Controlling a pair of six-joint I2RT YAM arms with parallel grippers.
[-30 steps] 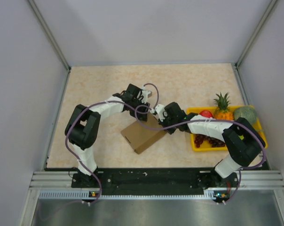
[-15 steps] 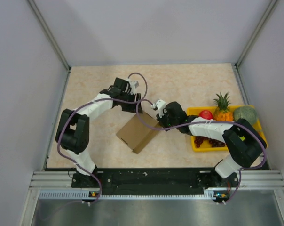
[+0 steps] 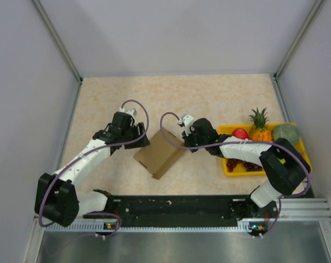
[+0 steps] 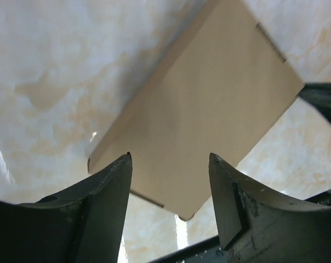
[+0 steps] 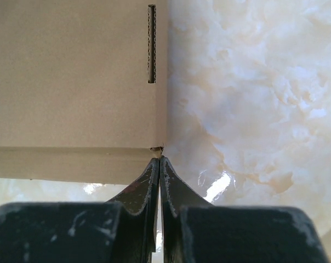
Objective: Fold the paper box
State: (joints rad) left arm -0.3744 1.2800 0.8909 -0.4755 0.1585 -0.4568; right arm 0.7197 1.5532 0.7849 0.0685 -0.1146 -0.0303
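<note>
Brace the paper box (image 3: 160, 152) corner against the clenched right pincer (image 5: 158, 160), then move the released left pincer (image 4: 170, 158) toward me to the box's near corner

We see the plain brown cardboard box (image 5: 72, 76) cut off at the top and left edges of the right wrist view. From above, the right arm (image 3: 239, 147) hides part of the yellow plastic tray (image 3: 234, 173).

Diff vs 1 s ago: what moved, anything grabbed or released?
The left gripper swung left and nearer, from the far corner of the box to its left edge. Its jaws are open and hold nothing. The box slid slightly left. The right gripper stayed shut at the box's right corner, and the fruit tray did not move.
</note>
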